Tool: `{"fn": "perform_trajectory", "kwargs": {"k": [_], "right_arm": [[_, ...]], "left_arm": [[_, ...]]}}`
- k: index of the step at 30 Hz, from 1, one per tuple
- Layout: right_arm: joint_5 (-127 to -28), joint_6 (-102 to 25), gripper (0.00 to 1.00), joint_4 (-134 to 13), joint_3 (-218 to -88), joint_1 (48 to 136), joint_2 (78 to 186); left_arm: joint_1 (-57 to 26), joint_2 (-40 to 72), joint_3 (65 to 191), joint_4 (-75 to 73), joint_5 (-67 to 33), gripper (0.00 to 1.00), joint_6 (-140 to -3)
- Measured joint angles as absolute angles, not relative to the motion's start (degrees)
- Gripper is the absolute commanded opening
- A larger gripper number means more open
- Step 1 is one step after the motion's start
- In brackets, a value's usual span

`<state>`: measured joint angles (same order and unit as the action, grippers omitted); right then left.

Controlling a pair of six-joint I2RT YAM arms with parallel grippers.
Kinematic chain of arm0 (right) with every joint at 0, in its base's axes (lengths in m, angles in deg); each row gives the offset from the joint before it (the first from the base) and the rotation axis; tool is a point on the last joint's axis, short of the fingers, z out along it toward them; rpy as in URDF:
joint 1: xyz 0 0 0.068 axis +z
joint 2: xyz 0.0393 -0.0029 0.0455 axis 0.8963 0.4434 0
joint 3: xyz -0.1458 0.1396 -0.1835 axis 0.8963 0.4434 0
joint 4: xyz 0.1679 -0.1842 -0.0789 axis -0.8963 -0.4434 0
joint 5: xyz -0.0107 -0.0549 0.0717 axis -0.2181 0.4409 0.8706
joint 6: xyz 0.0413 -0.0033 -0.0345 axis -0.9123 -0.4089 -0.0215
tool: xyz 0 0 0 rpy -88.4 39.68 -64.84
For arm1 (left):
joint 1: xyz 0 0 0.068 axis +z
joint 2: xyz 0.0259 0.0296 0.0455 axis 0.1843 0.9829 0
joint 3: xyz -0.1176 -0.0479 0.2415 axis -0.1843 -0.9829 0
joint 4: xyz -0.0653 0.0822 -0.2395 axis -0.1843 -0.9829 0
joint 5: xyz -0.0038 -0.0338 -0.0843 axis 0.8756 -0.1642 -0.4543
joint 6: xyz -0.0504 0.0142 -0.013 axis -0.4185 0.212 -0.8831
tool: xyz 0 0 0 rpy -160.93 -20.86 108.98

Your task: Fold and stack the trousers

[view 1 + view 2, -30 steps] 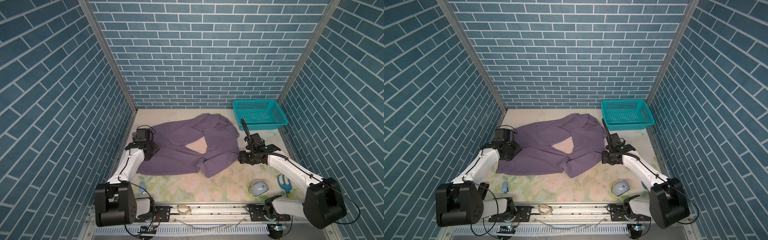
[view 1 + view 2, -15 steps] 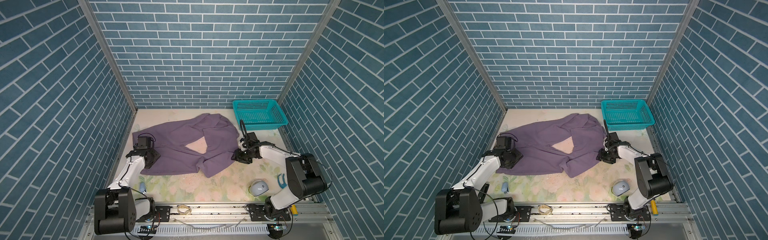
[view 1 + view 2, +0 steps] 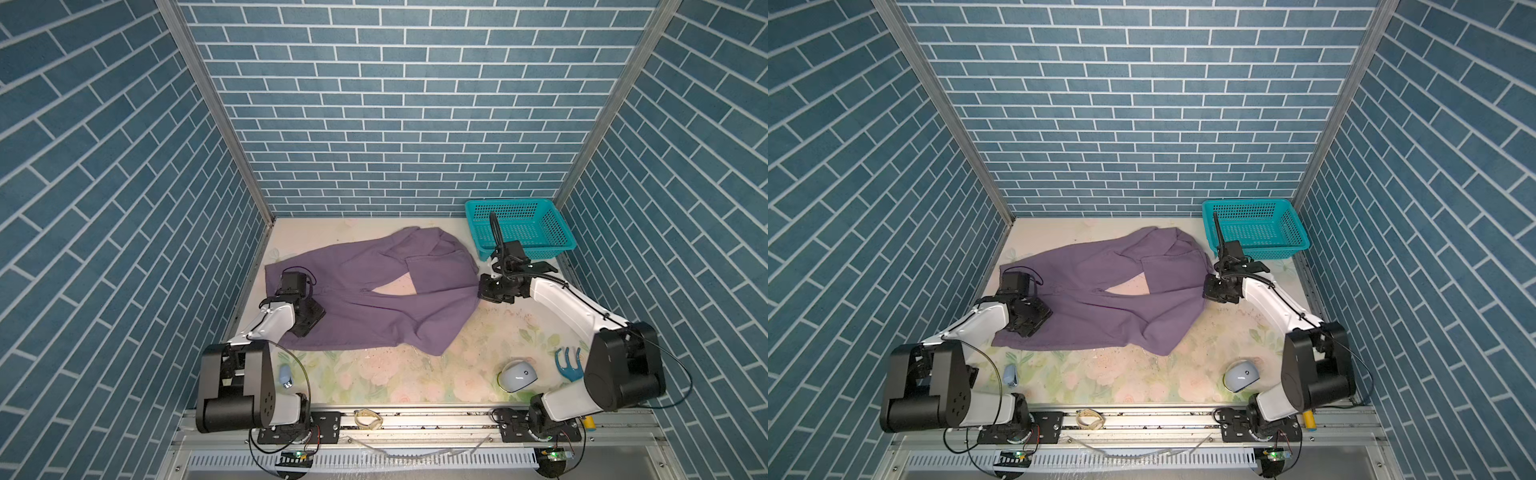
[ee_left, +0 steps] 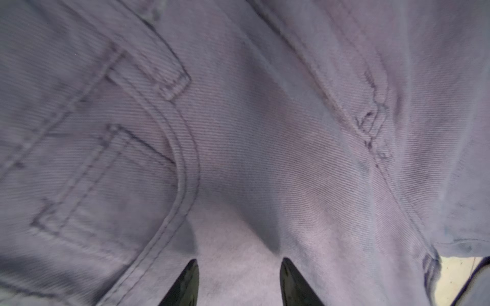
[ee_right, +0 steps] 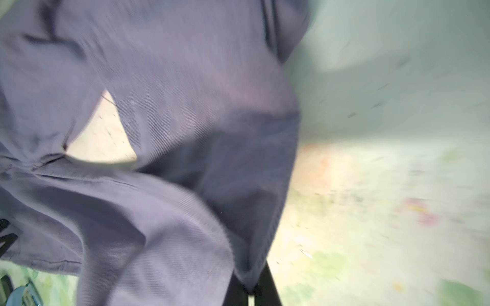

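Observation:
The dusty-purple trousers [image 3: 374,303] [image 3: 1100,307] lie spread on the floral table, waist to the left and legs fanned to the right. My left gripper [image 3: 309,320] [image 3: 1034,322] presses down on the waist part. In the left wrist view its fingertips [image 4: 192,280] stand apart, open, with the trousers [image 4: 265,132] lying between them beside a pocket seam. My right gripper [image 3: 484,291] [image 3: 1210,291] is at the right edge of the near leg. In the blurred right wrist view the right gripper [image 5: 250,291] is shut on a tip of the trousers [image 5: 185,106].
A teal perforated basket [image 3: 528,251] [image 3: 1258,247] stands at the back right, just behind the right wrist. On the table near the front right lie a grey rounded object [image 3: 517,375] and a blue forked tool [image 3: 567,368]. A small pale-blue item [image 3: 285,374] lies front left.
My right gripper moved in to the near leg's edge and closed on the fabric. The left gripper slid toward the front over the waist, jaws unchanged.

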<state>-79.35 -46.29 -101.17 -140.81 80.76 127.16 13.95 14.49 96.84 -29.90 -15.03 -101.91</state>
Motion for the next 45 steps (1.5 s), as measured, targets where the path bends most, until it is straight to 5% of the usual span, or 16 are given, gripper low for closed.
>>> {"fn": "perform_trajectory", "kwargs": {"k": [10,19,24,27,35,40,45], "right_arm": [[-85.7,-44.0,0.00,-112.6,-154.9,80.8,125.4],[-79.9,-46.7,0.00,-106.3,-159.8,96.8,146.9],[-72.8,-48.2,0.32,-100.6,-162.7,107.5,154.7],[-69.4,-48.7,0.40,-99.2,-162.6,109.7,155.5],[-70.8,-45.3,0.40,-98.0,-154.6,100.9,144.4],[-73.1,-44.3,0.53,-98.5,-144.7,89.2,136.8],[-73.2,-44.2,0.55,-98.9,-138.2,85.2,136.1]], "left_arm": [[14.1,16.0,96.8,-27.8,-17.7,0.51,-101.5],[14.9,16.5,97.6,-28.7,-18.3,0.51,-100.3],[17.5,16.5,98.5,-28.9,-19.5,0.51,-100.2],[18.3,16.5,99.1,-29.2,-19.8,0.52,-100.0],[19.0,16.5,99.6,-29.6,-21.2,0.55,-99.1],[19.5,16.5,99.5,-29.6,-22.1,0.60,-98.5],[21.7,16.9,98.7,-29.5,-23.2,0.61,-97.8]]}}
